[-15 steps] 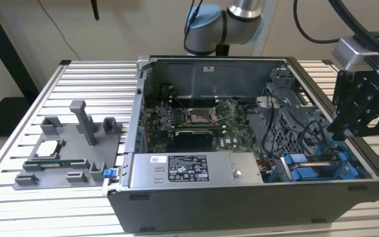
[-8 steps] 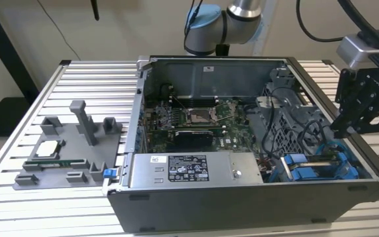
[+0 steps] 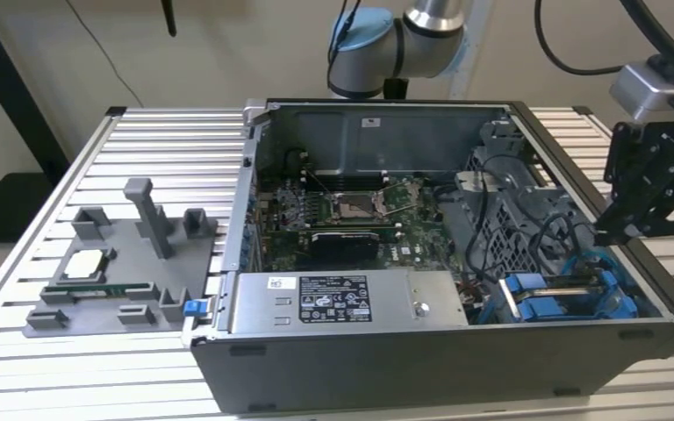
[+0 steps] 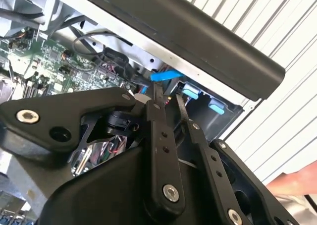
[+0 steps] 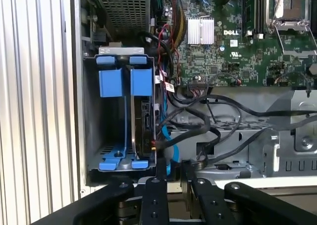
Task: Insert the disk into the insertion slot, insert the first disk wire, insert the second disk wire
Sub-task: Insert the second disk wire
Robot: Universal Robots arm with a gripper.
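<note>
Disk (image 5: 145, 131) in the insertion slot (image 5: 92, 121), near the claw (image 5: 173, 168).

The arm (image 3: 413, 26) bends overhead, its black tool (image 5: 174, 166) hanging low, pointing almost straight down.

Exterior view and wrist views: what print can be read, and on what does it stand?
Power supply label: too small to read.
White sticker on the rear wall: too small to read.
Motherboard: white brand mark, not quoted here; rest too small.
Gripper: pale brand lettering on its body, not quoted.
</note>
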